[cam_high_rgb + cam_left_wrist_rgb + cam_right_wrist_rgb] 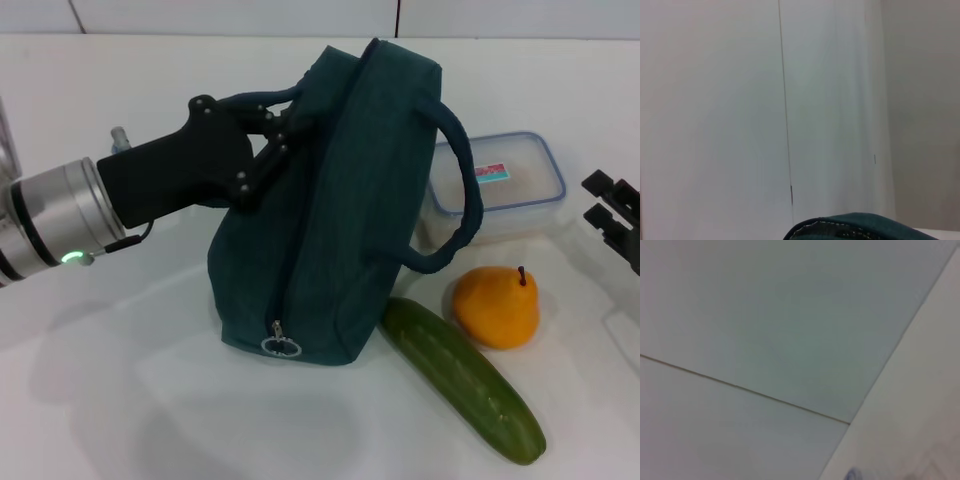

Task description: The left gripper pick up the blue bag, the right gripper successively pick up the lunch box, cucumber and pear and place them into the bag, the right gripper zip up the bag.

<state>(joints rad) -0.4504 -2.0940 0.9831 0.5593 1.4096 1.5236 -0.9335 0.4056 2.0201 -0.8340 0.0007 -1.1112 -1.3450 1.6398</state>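
Work surface: a plain, smooth white tabletop (90,400) fills most of the head view, reaching from the near edge to the far wall.
Back wall: flat, pale grey-white wall panels (230,15) run across the top of the head view, meeting the tabletop in a straight line.
Panel seams: a thin dark vertical seam (398,15) splits the wall in the head view; a similar narrow vertical joint (785,110) divides the pale panels in the left wrist view; a fine dark slanted line (740,387) crosses the pale surface in the right wrist view.
Light: soft and even, with faint grey shadows (250,430) lying on the tabletop.
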